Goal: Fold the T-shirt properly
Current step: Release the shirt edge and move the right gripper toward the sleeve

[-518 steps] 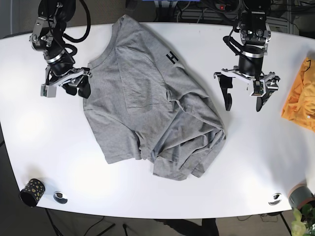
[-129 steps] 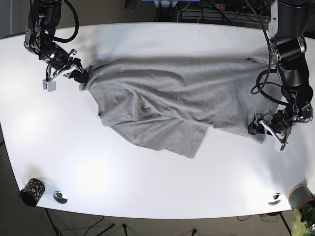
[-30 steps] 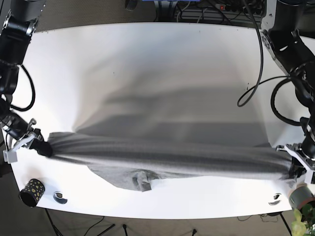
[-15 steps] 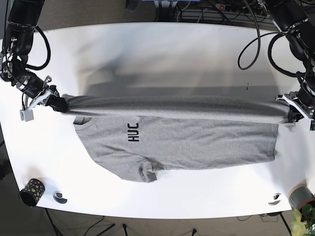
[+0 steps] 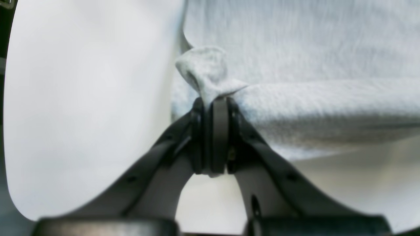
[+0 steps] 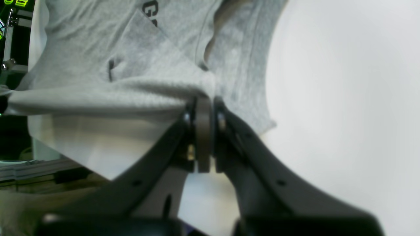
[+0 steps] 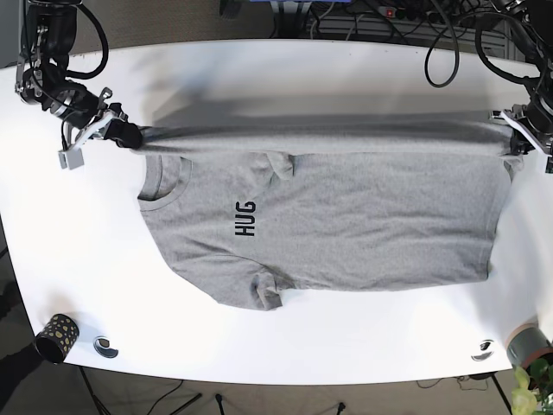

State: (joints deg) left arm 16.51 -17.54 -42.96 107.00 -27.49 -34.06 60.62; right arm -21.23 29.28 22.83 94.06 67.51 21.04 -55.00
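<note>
Here the grey T-shirt [image 7: 328,220] lies spread across the white table [image 7: 259,78], front up, with the black letters "HUG" [image 7: 246,218] readable sideways near the collar [image 7: 166,181]. Its far edge is lifted and pulled taut in a straight band between the two arms. The right hand [image 7: 121,136], at the left of the base view, is pressed together on the fabric at the shoulder end; its wrist view shows the dark pads [image 6: 203,131] closed with cloth pinched between them. The left hand [image 7: 511,130], at the right of the base view, grips the hem corner, and its wrist camera shows a small tuft of cloth [image 5: 205,70] poking up through closed pads [image 5: 213,137]. One sleeve [image 7: 263,294] lies crumpled at the near edge; the other seems bunched just under the taut band, though the fold hides its shape. A dotted cup [image 7: 56,335] stands near the table's front left corner.
</note>
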